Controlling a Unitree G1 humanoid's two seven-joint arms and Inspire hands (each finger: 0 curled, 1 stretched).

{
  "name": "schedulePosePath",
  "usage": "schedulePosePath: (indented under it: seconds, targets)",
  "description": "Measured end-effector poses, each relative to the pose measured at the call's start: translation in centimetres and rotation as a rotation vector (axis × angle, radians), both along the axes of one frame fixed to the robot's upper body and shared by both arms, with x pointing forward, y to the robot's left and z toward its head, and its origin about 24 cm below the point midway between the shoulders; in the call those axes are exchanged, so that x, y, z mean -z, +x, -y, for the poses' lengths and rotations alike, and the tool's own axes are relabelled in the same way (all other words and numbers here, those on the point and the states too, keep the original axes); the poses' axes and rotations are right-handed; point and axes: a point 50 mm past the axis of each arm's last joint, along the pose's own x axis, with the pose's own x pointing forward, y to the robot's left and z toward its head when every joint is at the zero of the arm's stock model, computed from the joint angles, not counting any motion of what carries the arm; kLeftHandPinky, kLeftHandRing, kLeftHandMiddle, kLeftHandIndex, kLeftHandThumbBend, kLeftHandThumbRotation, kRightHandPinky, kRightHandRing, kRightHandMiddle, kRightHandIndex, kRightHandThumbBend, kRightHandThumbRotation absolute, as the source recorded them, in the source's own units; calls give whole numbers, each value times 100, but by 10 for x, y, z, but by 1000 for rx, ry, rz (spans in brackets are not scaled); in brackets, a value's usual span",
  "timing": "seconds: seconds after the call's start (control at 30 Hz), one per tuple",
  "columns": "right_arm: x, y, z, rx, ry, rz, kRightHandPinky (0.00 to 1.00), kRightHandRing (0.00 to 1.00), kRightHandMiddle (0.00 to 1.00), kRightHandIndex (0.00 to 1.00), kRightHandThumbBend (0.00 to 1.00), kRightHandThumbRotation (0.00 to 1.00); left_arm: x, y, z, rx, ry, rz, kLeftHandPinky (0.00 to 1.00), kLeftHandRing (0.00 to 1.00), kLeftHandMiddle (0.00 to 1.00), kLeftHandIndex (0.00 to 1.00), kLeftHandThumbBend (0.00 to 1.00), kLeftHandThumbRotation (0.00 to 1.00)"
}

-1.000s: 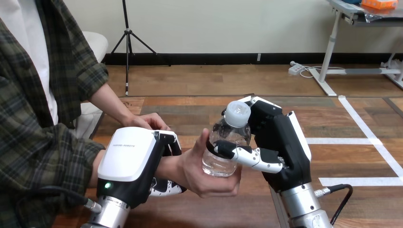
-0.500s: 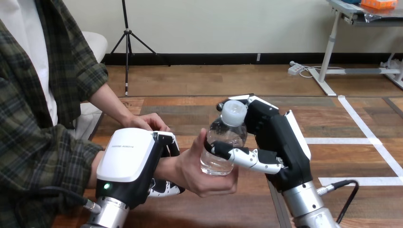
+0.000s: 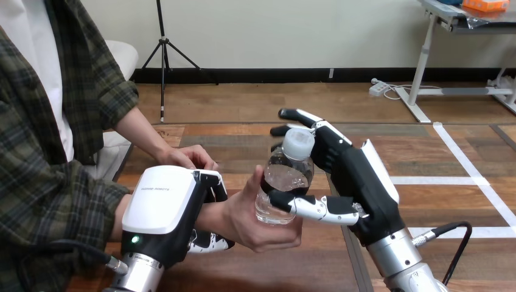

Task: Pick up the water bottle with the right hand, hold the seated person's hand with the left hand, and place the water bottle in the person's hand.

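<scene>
At the frame's centre the water bottle (image 3: 283, 177) stands upright in the person's hand (image 3: 252, 226), whose fingers cup its base, so the handover looks all but made. The left hand (image 3: 161, 207), lower left, is clamped round the person's wrist, apparently to steady the palm above the counter (image 3: 292, 271). The right hand (image 3: 362, 182) reaches in from the lower right. Its fingers are loosely bent behind the cap, and its thumb lies across the bottle's lower front.
</scene>
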Motion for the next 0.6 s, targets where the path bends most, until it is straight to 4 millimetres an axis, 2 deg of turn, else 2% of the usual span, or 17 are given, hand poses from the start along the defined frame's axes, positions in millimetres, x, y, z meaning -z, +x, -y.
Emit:
schedulePosePath:
  seconds: [0.23, 0.33, 0.37, 0.6]
  targets:
    - [1, 0, -1, -8, -7, -11, 100, 100, 100, 100, 83, 16, -1, 1, 0, -7, 13, -4, 43, 45, 48, 45, 90, 0]
    - [1, 0, -1, -11, -11, -14, 100, 100, 100, 100, 84, 16, -1, 1, 0, -12, 42, -14, 50, 53, 56, 53, 93, 0]
    - [2, 0, -1, -13, -12, -15, 100, 100, 100, 100, 84, 17, -1, 2, 0, -15, 58, -18, 57, 60, 63, 59, 95, 0]
    - [2, 0, -1, -18, -19, -16, 100, 100, 100, 100, 84, 17, 0, 3, 0, -23, 127, -46, 73, 79, 81, 76, 99, 0]
